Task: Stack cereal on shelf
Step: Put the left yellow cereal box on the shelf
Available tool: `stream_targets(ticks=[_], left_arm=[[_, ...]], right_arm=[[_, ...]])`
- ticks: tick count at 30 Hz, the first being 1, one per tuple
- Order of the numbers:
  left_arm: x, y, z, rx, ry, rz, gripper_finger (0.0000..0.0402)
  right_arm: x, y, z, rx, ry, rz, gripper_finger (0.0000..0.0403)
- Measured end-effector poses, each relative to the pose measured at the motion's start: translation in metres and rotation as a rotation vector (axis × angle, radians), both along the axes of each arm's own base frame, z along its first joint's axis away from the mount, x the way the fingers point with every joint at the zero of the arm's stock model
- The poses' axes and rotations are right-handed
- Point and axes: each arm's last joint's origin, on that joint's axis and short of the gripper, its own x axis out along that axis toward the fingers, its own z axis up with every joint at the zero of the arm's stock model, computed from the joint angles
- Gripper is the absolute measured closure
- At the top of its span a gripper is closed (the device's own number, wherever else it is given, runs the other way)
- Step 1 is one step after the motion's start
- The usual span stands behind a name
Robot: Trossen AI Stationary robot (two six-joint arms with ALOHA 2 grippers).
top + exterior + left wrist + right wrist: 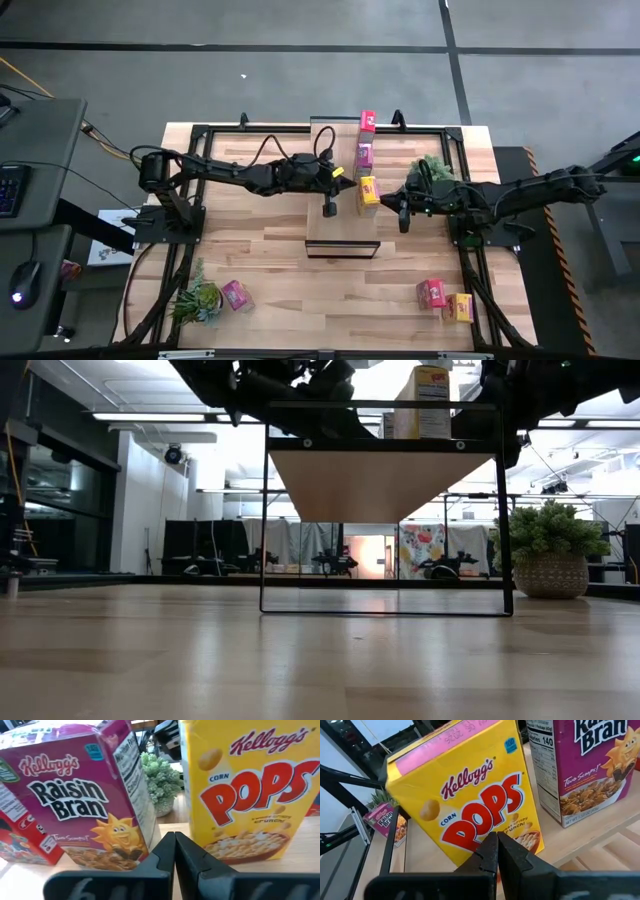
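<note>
1. The shelf (pixel 325 225) stands mid-worktop (pixel 300 300); three cereal boxes line its right edge: a red box (pixel 367 121) at the far end, then a magenta Raisin Bran box (pixel 364 155), then a yellow Corn Pops box (pixel 369 190).
2. The left pincer (pixel 329 208) hangs over the shelf's bare middle, fingers pressed together and empty, just beside the yellow box.
3. The right pincer (pixel 402 215) sits off the shelf's right edge, fingers likewise closed on nothing, close to the yellow box's outer face.
4. The shelf's left strip and near end are bare.
5. A potted plant (pixel 433 168) stands right behind the right arm.
6. Near the worktop's front edge lie a magenta box (pixel 237 295) beside a spiky plant (pixel 197 300), and, right, a red box (pixel 431 292) touching a yellow box (pixel 458 306).
</note>
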Motion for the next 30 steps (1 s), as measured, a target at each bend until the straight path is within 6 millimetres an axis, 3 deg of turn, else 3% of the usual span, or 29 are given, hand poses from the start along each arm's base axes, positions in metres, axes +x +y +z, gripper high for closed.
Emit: stream_targets(ticks=[17, 30], left_arm=[[0.0, -0.001, -0.001, -0.004, 0.012, -0.01, 0.0401], [-0.002, -0.022, -0.001, -0.044, 0.053, -0.078, 0.0401]], right_arm=[[0.01, 0.001, -0.003, 0.002, -0.01, 0.016, 0.0403], [0.009, -0.001, -0.002, -0.035, -0.02, -0.05, 0.0403]])
